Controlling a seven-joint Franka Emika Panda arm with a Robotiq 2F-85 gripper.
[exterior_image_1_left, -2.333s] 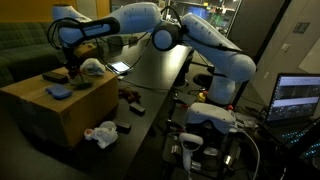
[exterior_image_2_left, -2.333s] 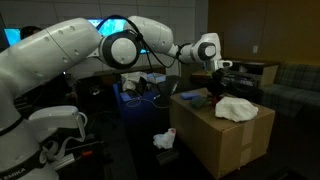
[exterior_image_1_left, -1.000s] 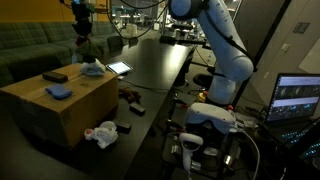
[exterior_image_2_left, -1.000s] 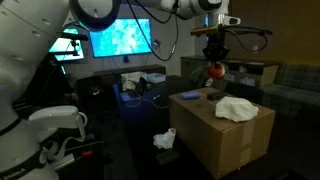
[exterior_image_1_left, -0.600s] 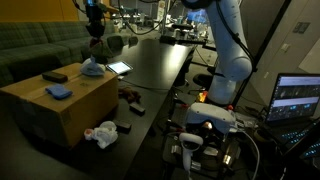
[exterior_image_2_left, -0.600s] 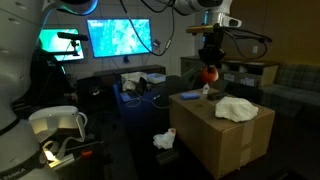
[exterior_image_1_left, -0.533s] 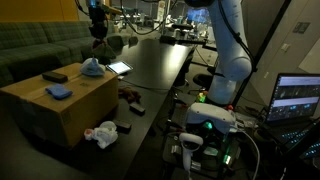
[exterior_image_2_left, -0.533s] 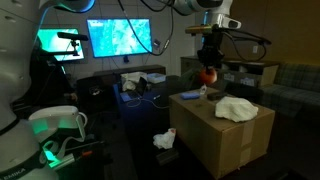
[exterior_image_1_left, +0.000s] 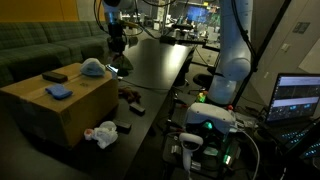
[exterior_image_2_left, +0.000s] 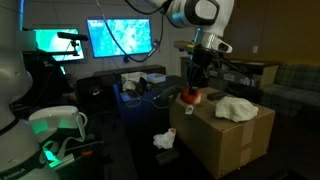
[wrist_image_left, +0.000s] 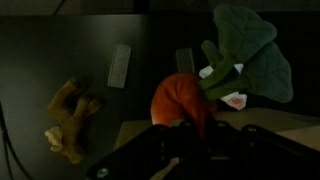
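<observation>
The gripper (exterior_image_2_left: 192, 86) hangs in the upper middle of the frame, its jaws clamped together on an orange plush toy (exterior_image_2_left: 190, 98) with green leaves (wrist_image_left: 245, 55). The toy hangs just off the left edge of the cardboard box (exterior_image_2_left: 222, 140), about level with the box top. In this dim light I cannot tell whether it brushes that edge.

In an exterior view the gripper (exterior_image_1_left: 116, 48) sits at upper centre, over the gap between the box (exterior_image_1_left: 60, 115) and the long edge of the black table (exterior_image_1_left: 160, 75). Open air surrounds it above box height.

On the box top a pale cloth (exterior_image_2_left: 237, 108) lies right of the gripper, well apart from the toy. From the opposite side it lies by the box's far edge (exterior_image_1_left: 93, 67), with a blue cloth (exterior_image_1_left: 60, 92) and a dark remote (exterior_image_1_left: 55, 76) further left.

In the wrist view the toy (wrist_image_left: 183, 100) fills the centre. Below it on the black table, a brown plush (wrist_image_left: 70, 120) lies at lower left and a grey remote (wrist_image_left: 120, 65) above it, with a band of dark table top between them and the toy. A crumpled white rag (exterior_image_1_left: 100, 133) lies at the foot of the box.
</observation>
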